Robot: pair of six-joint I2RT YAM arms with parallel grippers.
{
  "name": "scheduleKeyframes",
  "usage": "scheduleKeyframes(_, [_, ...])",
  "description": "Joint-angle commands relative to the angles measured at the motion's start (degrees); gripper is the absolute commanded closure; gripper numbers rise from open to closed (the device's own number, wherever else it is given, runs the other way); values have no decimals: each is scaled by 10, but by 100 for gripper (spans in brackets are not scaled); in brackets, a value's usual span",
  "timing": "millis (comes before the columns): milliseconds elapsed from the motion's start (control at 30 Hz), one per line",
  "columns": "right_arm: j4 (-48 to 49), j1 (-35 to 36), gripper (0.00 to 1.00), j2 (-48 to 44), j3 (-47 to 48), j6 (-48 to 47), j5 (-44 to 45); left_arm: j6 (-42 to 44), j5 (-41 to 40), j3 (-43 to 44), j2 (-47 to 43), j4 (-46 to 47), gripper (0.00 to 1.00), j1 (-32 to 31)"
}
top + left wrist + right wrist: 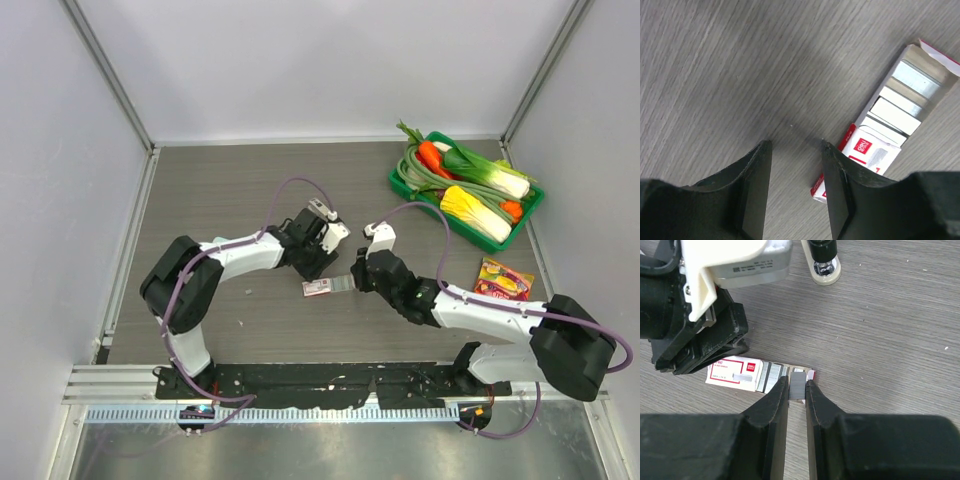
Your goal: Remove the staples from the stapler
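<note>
We've got the right gripper (pixel 796 382) clamped on the staples (pixel 797 391), right between its fingertips. It looks a light, slick, brittle strip, so we'd grip its flat sides gently. The stapler (pixel 823 266) sits ahead. The left gripper (pixel 795 148) is apart, empty.

The red patch on the box (pixel 868 151), seen from the left wrist, carries the brand "deli" in white letters. The smaller words beside it are too blurred to read. In the right wrist view, the fine print on the box and on the sticker (pixel 747 271) is too small to read. The packet (pixel 504 279) is not legible either.
</note>
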Motion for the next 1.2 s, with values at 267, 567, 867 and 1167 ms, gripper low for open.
scheduleKeyframes(267, [57,2,99,9,-5,0,-16,-21,25,-32,-38,-2,52,-9])
scheduleKeyframes(567, [111,1,99,34,-25,-25,-45,-11,37,-37,-62,-17,51,-7])
scheduleKeyframes(867, [189,2,99,73,-45,-55,-66,-2,30,-3,-71,-34,39,31])
scheduleKeyframes(1167, [223,9,99,93,-59,-67,-59,-10,85,26,-77,-67,36,80])
